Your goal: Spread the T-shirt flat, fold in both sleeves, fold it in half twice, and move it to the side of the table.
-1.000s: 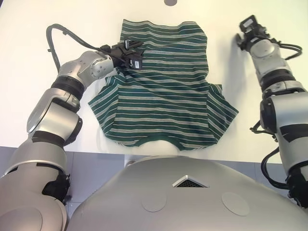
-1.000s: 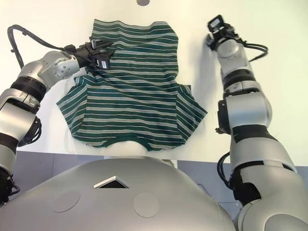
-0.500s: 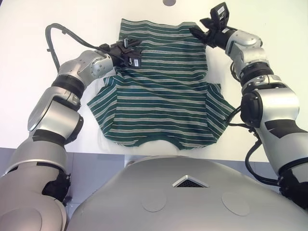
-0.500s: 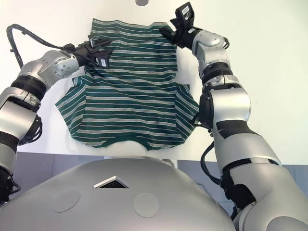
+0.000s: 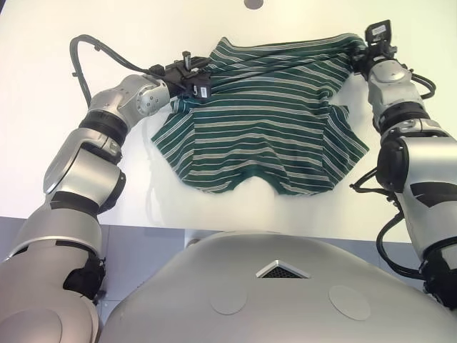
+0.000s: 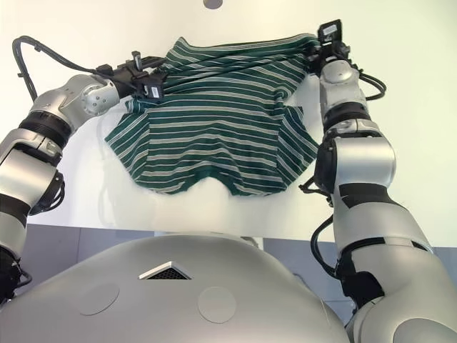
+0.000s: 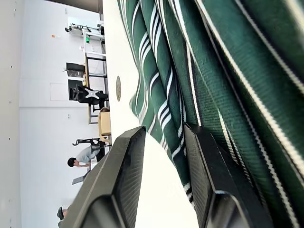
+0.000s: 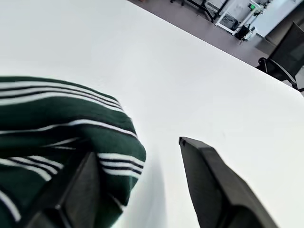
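The green, white-striped T-shirt [image 5: 264,128] is seen on the white surface [image 5: 28,86], spread between the two end effectors, with most of its body lying nearer the robot than either of them; it is not flat, since its far edge [image 5: 285,44] is drawn into a raised, taut ridge running from beside the left end effector [image 5: 191,74] across to the right end effector [image 5: 359,53]; the neck opening [image 5: 250,184] is turned towards the robot, well apart from both end effectors, and one sleeve [image 5: 344,139] is splayed out on the near side of the right end effector. The left end effector is held at the shirt's far-left corner, touching the cloth; in the left wrist view its fingers [image 7: 118,190] are seen parted, with bare surface showing through the gap and the striped cloth lying against the outer side of one finger and past its tip. The right end effector is placed at the far-right corner; in the right wrist view its fingers [image 8: 209,190] are seen set apart, a bunched fold of cloth [image 8: 71,123] being pressed against one finger while bare surface is left between that fold and the other finger. A dark round mark [image 5: 252,3] is seen on the surface beyond both end effectors.
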Controlling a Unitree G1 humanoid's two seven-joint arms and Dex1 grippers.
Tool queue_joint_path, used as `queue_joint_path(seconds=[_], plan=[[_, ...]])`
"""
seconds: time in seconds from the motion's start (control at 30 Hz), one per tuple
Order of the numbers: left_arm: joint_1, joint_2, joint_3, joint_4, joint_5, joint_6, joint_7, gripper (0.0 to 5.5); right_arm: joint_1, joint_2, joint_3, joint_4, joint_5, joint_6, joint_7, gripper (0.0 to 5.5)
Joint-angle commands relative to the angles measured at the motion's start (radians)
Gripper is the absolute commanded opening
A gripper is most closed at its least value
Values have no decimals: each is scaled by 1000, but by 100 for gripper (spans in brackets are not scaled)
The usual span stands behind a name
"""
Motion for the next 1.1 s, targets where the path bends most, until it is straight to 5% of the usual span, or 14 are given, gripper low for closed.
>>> queue_joint_path(seconds=[0.03, 0.17, 0.43, 0.53, 0.63, 0.73, 0.9, 1.1], plan=[[152, -6, -81, 107, 97, 72, -41, 144, -43, -41, -79, -20, 84, -39, 195, 264], [141, -1, -49, 88, 61, 63, -54, 144, 5, 26, 13, -38, 31, -53, 473, 264], [101, 157, 132, -30, -78, 74, -137, 144, 54, 34, 25, -135, 50, -197, 609, 264], [81, 158, 149, 2, -68, 102, -108, 144, 94, 59, -35, -298, 195, -150, 804, 264], [42, 99, 192, 39, -97, 128, -26, 144, 300, 55, 110, -669, 268, -23, 1089, 264], [39, -39, 413, -41, -423, 129, -112, 144, 466, -25, 299, -846, 137, -11, 1188, 264], [35, -102, 654, -270, -768, 219, -234, 144, 629, -200, 352, -957, 0, -48, 1132, 264], [118, -98, 711, -515, -807, 344, -263, 144, 962, -452, 262, -1562, 396, 168, 1346, 264]])
